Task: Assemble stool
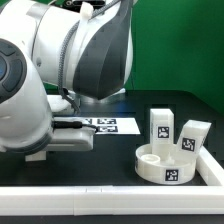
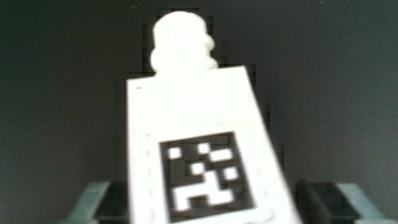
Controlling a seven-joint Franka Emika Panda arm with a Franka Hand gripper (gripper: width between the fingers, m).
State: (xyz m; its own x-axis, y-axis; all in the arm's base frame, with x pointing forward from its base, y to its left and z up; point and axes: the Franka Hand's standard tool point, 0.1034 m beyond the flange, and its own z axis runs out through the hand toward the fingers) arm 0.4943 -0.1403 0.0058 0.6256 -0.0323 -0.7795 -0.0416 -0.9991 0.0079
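Observation:
In the wrist view a white stool leg [image 2: 199, 120] lies lengthwise on the dark table, with a black-and-white tag [image 2: 208, 172] on its face and a knobbed peg [image 2: 183, 45] at its far end. My gripper [image 2: 214, 200] straddles the tagged end. One finger [image 2: 102, 203] stands on each side, with thin dark gaps to the leg, so it is open. In the exterior view the round ring-like seat [image 1: 163, 166] sits at the right, and two more legs [image 1: 160, 123] [image 1: 192, 134] stand at its back, one upright and one tilted. The arm's bulk hides my gripper and all but a white end of the straddled leg there.
The marker board [image 1: 112, 125] lies flat on the table behind the arm. A long white border rail [image 1: 110, 196] runs along the front edge and up the exterior view's right side [image 1: 214, 160]. The arm's body fills the exterior view's left.

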